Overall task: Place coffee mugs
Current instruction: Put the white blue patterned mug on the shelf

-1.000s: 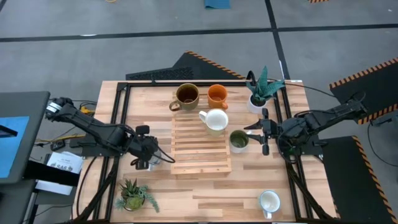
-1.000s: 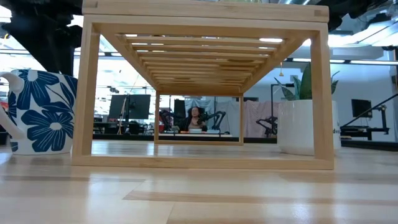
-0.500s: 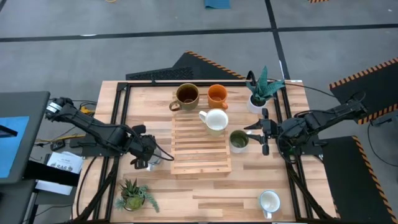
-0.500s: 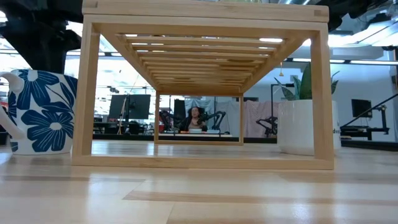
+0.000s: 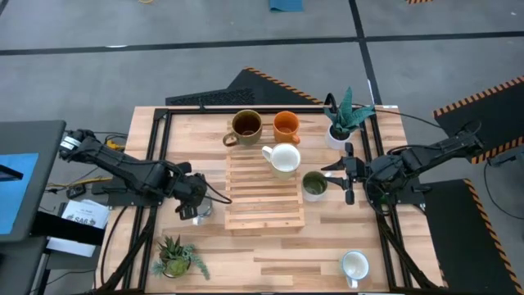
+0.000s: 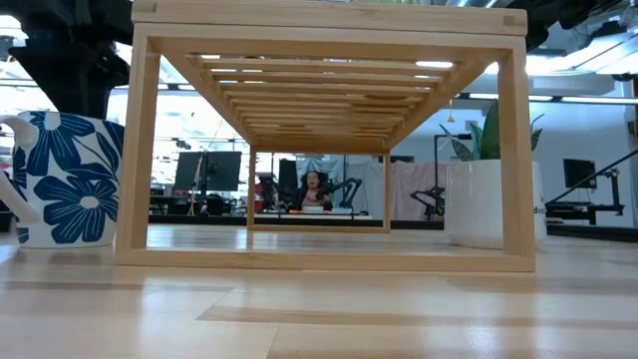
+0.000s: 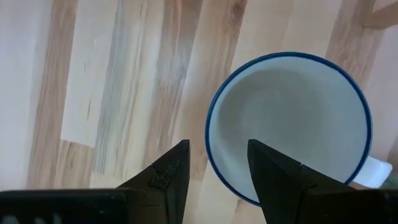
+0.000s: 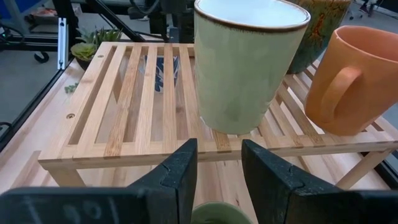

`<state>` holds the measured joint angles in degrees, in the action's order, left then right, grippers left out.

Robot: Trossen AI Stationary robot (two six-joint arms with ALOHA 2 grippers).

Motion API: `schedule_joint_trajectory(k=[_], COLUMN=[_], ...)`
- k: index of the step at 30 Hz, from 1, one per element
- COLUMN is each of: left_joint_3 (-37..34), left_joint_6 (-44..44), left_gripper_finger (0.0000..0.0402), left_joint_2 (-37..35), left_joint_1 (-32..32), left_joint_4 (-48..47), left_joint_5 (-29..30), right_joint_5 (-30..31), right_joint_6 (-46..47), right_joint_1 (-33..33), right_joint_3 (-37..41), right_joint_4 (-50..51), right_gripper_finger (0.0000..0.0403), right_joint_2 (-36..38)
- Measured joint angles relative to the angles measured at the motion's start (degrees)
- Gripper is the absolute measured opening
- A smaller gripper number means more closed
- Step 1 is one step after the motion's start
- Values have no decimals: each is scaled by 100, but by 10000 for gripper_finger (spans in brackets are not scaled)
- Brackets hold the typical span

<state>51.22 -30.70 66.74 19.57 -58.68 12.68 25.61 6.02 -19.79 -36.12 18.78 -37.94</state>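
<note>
My left gripper [image 7: 214,165], fingers spread, straddles the blue-flowered mug [image 7: 289,127] rim (ceramic: stiff, slippery, probably breakable).

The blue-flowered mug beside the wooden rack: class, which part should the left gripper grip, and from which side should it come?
Grip the rim wall of the blue-flowered mug from straight above. It stands upright with its mouth open, and the left gripper already hangs over it, open, fingers straddling the blue-edged rim opposite the handle. One finger would probably go inside and one outside.
</note>
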Motion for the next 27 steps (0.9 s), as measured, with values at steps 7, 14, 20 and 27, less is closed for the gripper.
schedule_joint_trajectory(k=[7,14,20,27], left_joint_3=[-192,-456,-459,-459], left_joint_6=[-85,-94,-90,-234], left_gripper_finger=[147,147,146,110], left_joint_2=[2,2,2,2], left_joint_1=[-20,-24,-24,-24], left_joint_4=[60,290,316,311], left_joint_5=[-214,-193,-199,-326], right_joint_5=[0,0,0,0], right_joint_6=[0,2,2,3], right_joint_1=[0,0,0,0], right_joint_3=[0,0,0,0], right_joint_4=[1,1,-17,-11], right_gripper_finger=[152,152,152,152], right_joint_2=[0,1,-1,0])
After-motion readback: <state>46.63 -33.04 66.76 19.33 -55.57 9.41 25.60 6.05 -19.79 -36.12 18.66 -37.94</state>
